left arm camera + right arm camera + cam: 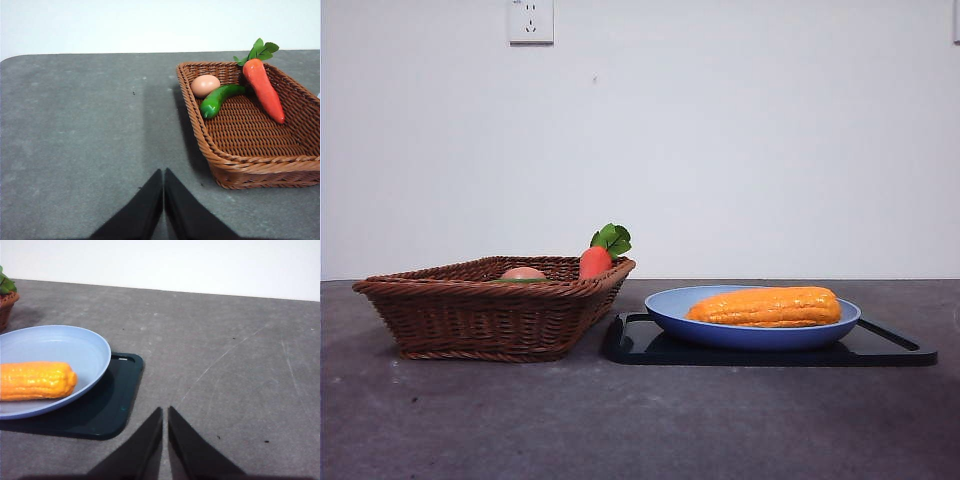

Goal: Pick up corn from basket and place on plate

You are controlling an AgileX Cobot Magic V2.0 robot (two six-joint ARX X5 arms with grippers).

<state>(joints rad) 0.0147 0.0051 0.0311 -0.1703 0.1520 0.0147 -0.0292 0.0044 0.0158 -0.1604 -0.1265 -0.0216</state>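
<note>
The orange-yellow corn [765,306] lies lengthwise on the light-blue plate [665,305], which rests on a flat black tray [640,345]. The right wrist view shows the corn [35,381] on the plate [75,347] too. To the left stands the brown wicker basket [470,315], also seen as the basket [250,165] in the left wrist view. My left gripper [163,175] is shut over bare table beside the basket. My right gripper [165,412] is shut over bare table beside the tray [107,410]. Neither arm shows in the front view.
Inside the basket lie a red-orange carrot [265,87] with green leaves, a green pepper [220,99] and a small peach-coloured egg-like item [205,85]. The carrot [595,260] pokes over the basket rim. A white wall with a socket [531,20] stands behind the grey table.
</note>
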